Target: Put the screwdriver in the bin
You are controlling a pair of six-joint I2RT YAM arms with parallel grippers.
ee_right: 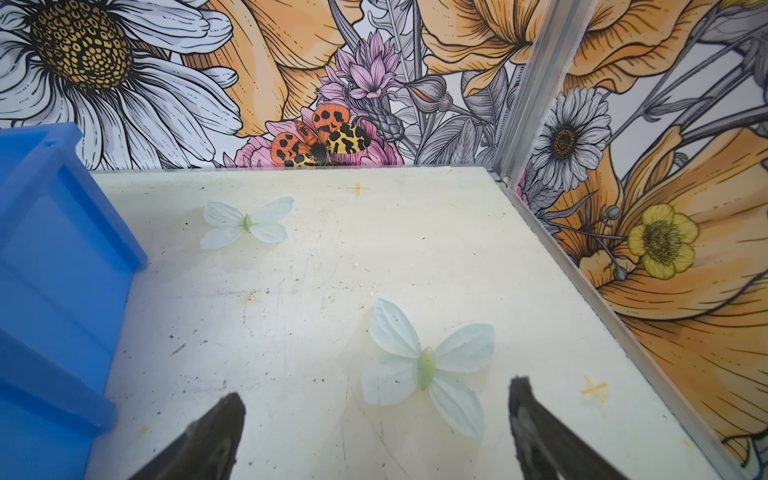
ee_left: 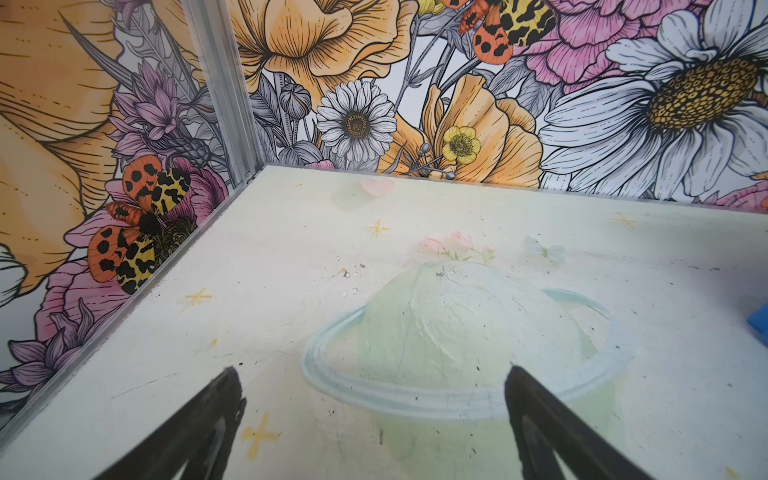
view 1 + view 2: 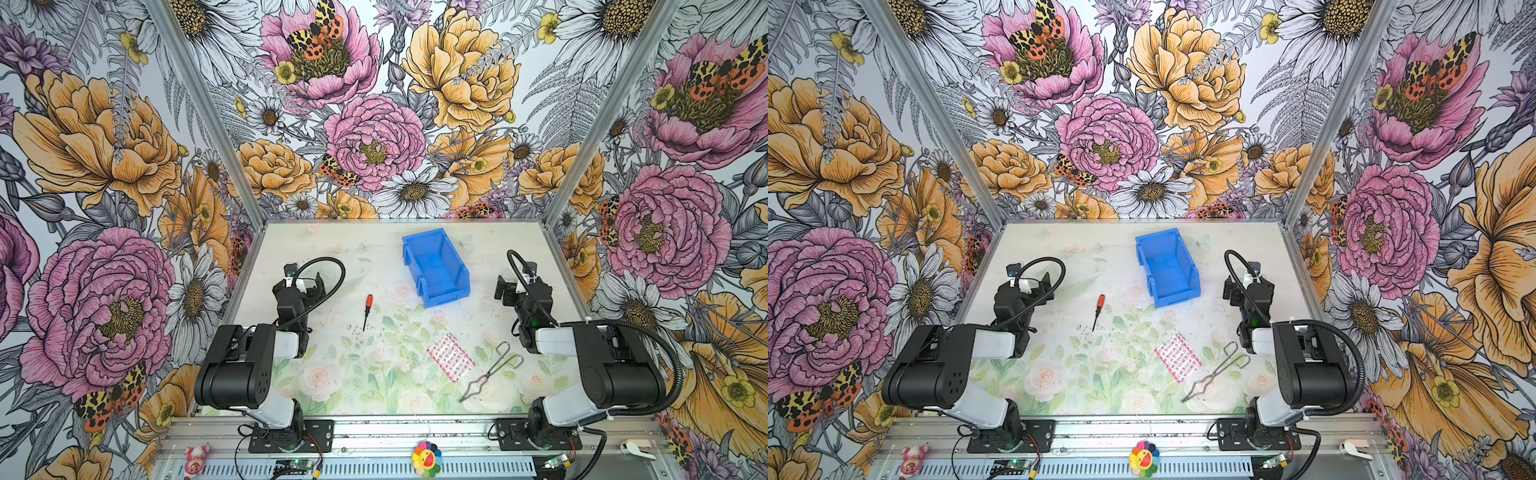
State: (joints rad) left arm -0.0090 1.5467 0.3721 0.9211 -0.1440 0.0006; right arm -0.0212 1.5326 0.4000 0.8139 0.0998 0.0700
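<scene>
Left of counter (image 3: 374, 257) centre, screwdriver (image 3: 367, 311) lies flat, well apart from bin (image 3: 434, 262) toward the far edge; left hand (image 2: 372, 370) and right hand (image 1: 377, 388) both splayed wide, grasping nothing.
</scene>
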